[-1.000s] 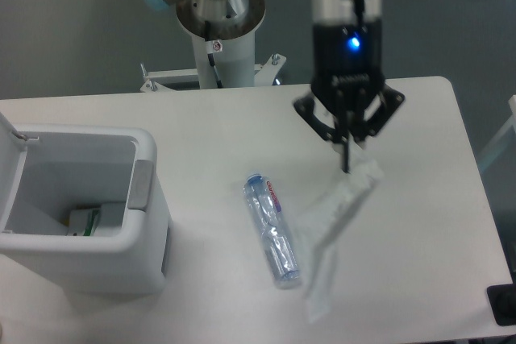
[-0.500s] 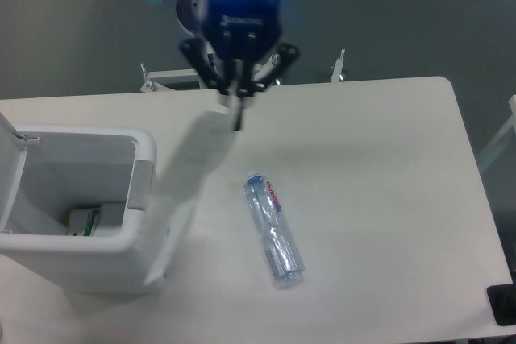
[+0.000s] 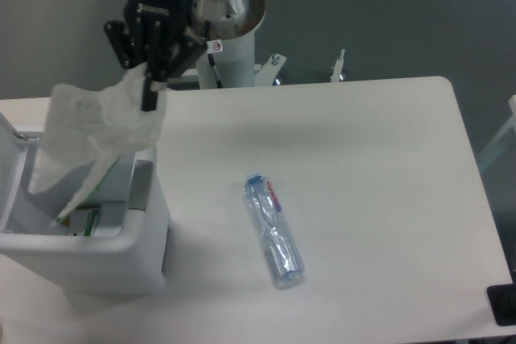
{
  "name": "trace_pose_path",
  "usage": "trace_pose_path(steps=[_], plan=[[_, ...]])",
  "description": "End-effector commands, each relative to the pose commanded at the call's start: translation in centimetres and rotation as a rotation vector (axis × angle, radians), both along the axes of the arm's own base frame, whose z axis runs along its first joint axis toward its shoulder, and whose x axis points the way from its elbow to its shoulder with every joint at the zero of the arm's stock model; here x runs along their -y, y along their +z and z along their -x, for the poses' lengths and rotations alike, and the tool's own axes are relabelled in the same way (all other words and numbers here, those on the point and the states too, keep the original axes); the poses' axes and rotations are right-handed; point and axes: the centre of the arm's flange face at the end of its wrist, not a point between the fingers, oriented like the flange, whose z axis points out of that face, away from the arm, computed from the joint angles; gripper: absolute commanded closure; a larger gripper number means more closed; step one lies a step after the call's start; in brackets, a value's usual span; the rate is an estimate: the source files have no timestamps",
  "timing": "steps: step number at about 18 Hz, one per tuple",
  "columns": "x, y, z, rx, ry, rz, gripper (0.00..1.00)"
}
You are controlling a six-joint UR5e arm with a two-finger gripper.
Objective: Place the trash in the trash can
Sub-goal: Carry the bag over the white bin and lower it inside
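My gripper [image 3: 150,96] hangs above the right rim of the white trash can [image 3: 149,223], shut on the top corner of the clear plastic bag [image 3: 89,130]. The bag droops left and down from the fingers, and its lower end reaches over the can's open mouth. The clear water bottle [image 3: 273,230] with a blue cap and pink-red label lies flat on the table, to the right of the can and well below the gripper. The can's lid stands open at the left edge.
A small white and green item [image 3: 87,221] lies at the bottom of the can. The robot's white base column [image 3: 224,38] stands behind the table's far edge. A dark object [image 3: 501,305] sits at the table's near right corner.
The gripper has carried the bag leftward, from right of the bottle, across the table, to above the can. The bag's lower end now hangs over the can. The bottle has not moved.
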Motion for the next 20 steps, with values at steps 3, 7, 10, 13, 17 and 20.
trace_pose_path(steps=[3, 7, 10, 13, 17, 20], plan=[[-1.3, -1.5, -0.7, 0.015, -0.03, 0.025, 0.98], [-3.6, -3.6, -1.3, 0.044, -0.065, 0.054, 0.98], [-4.9, -5.0, -1.5, 0.061, -0.079, 0.074, 0.98], [-5.7, -6.4, -1.9, 0.078, -0.093, 0.096, 0.98], [-5.7, -7.3, -1.8, 0.076, -0.09, 0.122, 0.98], [-6.2, -8.3, -2.0, 0.086, -0.097, 0.138, 0.96]])
